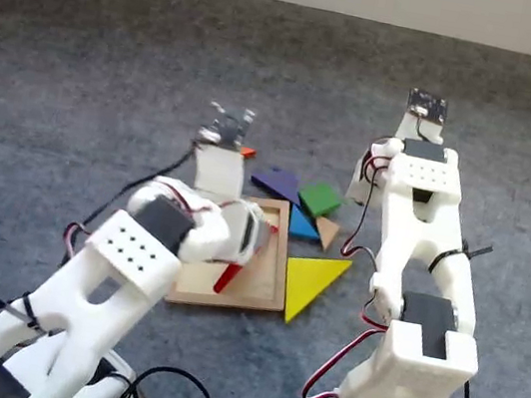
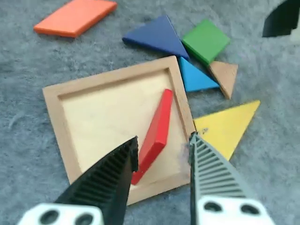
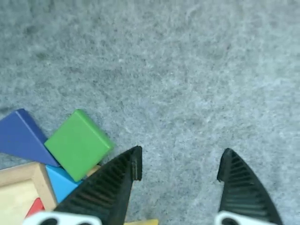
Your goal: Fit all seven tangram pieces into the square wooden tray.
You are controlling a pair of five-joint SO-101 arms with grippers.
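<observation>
— Although the red wooden triangle (image 2: 157,131) is seen inside the square wooden tray (image 2: 54,112), just left of centre in the high view, can it be counted as fitted?

— Probably not. It is tipped on edge with one end propped at the tray's rim, so it is judged to need laying flat. The left gripper (image 2: 163,139) is held just above it, jaws apart and nothing clasped, presumably so the piece can be nudged or regripped.

— And the other six?

— They are left on the grey carpet (image 1: 87,50). The orange parallelogram (image 2: 75,16), dark blue triangle (image 2: 157,37), green square (image 2: 205,41), light blue triangle (image 2: 194,77) and small tan triangle (image 2: 224,77) are gathered above and to the right of the tray in the high view. The large yellow triangle (image 2: 227,126) is at its right.

— The right gripper (image 3: 182,151)?

— It is kept spread and empty near the green square, apparently clear of the tray.
</observation>
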